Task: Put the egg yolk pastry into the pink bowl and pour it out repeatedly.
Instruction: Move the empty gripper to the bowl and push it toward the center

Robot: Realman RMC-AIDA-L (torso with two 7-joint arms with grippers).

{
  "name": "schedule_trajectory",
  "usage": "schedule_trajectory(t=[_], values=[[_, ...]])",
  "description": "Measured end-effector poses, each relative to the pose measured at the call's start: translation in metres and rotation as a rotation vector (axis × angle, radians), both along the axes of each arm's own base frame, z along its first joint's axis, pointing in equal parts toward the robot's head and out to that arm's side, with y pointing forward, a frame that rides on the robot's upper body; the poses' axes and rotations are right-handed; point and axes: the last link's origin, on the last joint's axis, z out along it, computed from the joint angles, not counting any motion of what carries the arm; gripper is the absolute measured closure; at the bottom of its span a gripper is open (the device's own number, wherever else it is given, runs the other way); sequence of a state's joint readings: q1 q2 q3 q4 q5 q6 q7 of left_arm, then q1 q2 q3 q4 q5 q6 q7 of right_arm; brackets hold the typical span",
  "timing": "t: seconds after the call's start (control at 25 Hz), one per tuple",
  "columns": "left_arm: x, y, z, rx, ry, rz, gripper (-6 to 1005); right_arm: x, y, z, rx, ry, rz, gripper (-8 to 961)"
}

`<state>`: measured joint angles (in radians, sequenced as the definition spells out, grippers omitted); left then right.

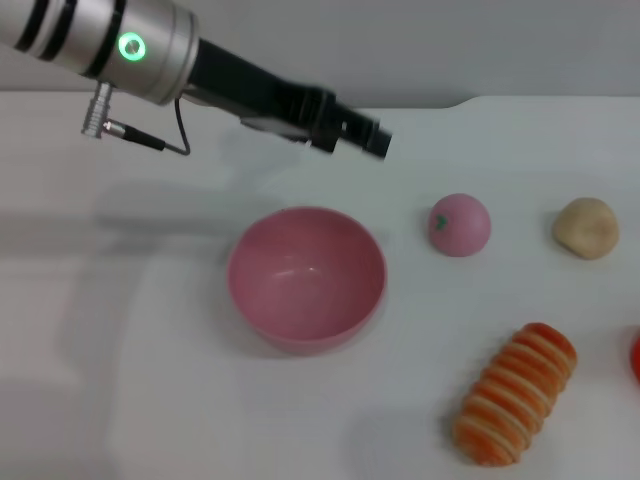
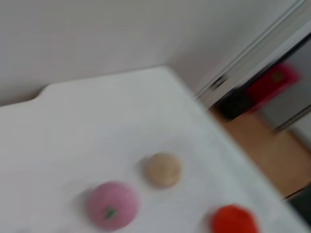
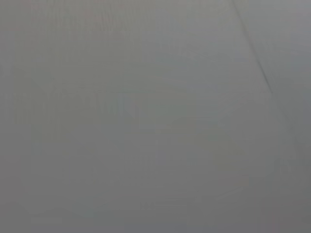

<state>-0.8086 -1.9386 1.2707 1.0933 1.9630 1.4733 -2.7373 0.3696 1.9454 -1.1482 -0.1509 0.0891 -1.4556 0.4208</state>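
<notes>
pink bowl [image 1: 306, 277]: smooth plastic, slight gloss | egg yolk pastry [image 1: 586, 227]: matte

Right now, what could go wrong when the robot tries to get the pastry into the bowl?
1. The pastry sits far to the robot's right, past the pink ball, while the left gripper hangs behind the bowl. Reaching across might bump the ball and roll it.
2. Ball and pastry are similar round lumps, so it could grab the wrong one.
3. The pastry lies near the table's edge; a bad pinch could knock it off.
</notes>
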Motion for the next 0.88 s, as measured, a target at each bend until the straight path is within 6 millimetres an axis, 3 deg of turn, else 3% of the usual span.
schedule_trajectory(t=[0.28,0.4,0.56,0.88], values=[[0.001,-0.010,-0.014,0.067,0.479,-0.042,324,0.003,-0.004,-0.002,-0.006,0.001,-0.013,293],[0.003,-0.012,-0.022,0.079,0.605,-0.089,329,0.006,-0.008,-0.004,-0.006,0.006,-0.023,293],[0.002,-0.008,-0.025,0.110,0.615,-0.100,334,0.010,-0.014,-0.007,-0.006,0.012,-0.036,293],[-0.022,0.004,-0.029,0.119,0.580,-0.005,346,0.013,-0.022,-0.010,0.000,0.022,-0.048,293]])
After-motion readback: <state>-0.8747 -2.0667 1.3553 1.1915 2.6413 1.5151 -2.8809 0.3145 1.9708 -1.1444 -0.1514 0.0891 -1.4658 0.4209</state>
